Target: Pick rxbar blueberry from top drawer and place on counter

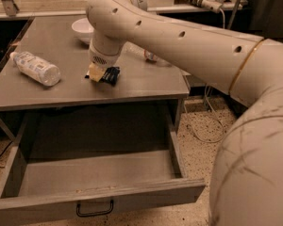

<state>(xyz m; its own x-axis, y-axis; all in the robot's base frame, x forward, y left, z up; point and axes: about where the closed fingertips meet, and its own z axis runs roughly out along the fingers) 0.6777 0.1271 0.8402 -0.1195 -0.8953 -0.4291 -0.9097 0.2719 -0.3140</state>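
The rxbar blueberry (111, 75), a small dark blue bar, is at the tip of my gripper (102, 73), low over the front middle of the counter (61, 91); I cannot tell if it touches the surface. The gripper's yellowish fingers (95, 72) are shut on the bar's left side. My large white arm (179, 41) reaches in from the right. The top drawer (99, 178) is pulled fully out below the counter, its inside bare, with the black wire handle (95, 208) on its front panel.
A clear plastic bottle (35, 68) lies on its side on the counter's left. A white bowl (84, 29) stands at the back. A small object (150, 56) shows partly behind the arm. Cables (203, 126) lie on the speckled floor at right.
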